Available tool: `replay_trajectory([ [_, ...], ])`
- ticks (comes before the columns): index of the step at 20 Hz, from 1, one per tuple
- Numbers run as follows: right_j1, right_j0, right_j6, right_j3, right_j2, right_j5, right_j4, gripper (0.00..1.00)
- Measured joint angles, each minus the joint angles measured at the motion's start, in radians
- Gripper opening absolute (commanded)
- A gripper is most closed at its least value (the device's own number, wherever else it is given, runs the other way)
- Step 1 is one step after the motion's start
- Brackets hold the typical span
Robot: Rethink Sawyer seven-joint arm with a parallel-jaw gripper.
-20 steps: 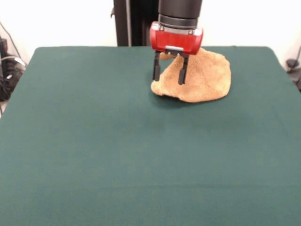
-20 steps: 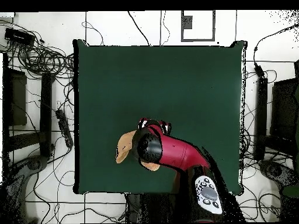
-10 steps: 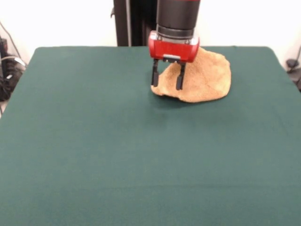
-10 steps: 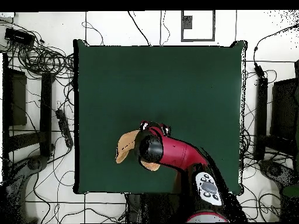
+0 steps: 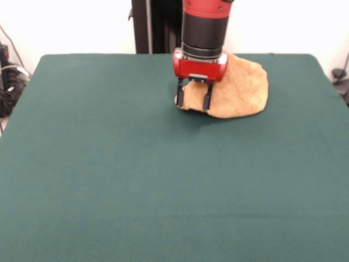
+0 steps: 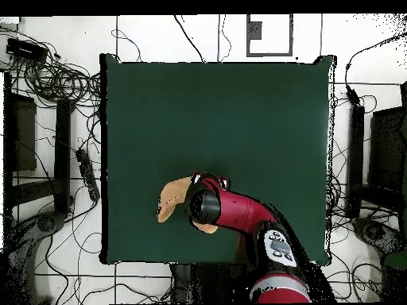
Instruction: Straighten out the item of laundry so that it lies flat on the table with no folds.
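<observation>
The towel [image 5: 240,90] is a soft orange-tan terry piece with a nubbly pile, lying bunched into a rounded, lumpy mound instead of a flat square; its outline is curved on the side toward the picture's right in the front view, and its near edge lifts slightly and casts a thin shadow on the cloth. It sits on the tabletop [image 5: 136,180], a broad rectangle covered in dark green felt-like fabric with a matte, even surface, at the far side close to the robot's pedestal. In the overhead view the towel [image 6: 170,198] shows as a tan patch sticking out from under the arm, toward the lower left part of the green field and near the bottom edge without reaching it. The claw [image 5: 193,100], two slim black fingers [image 5: 180,96] under a glossy red housing and a black cylindrical wrist, hangs point-down at the towel's near left corner with the fingers spread apart, the towel's edge showing between them; whether the tips touch the cloth cannot be told. From above, the claw [image 6: 208,181] is mostly hidden by the red arm. Wide bare green felt stretches in front of the towel and to both sides.
</observation>
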Motion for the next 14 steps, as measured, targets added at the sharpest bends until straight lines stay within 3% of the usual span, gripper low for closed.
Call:
replay_trajectory([
  [14,-0.024,0.073,0.0,0.067,0.0,0.0,0.001,1.0],
])
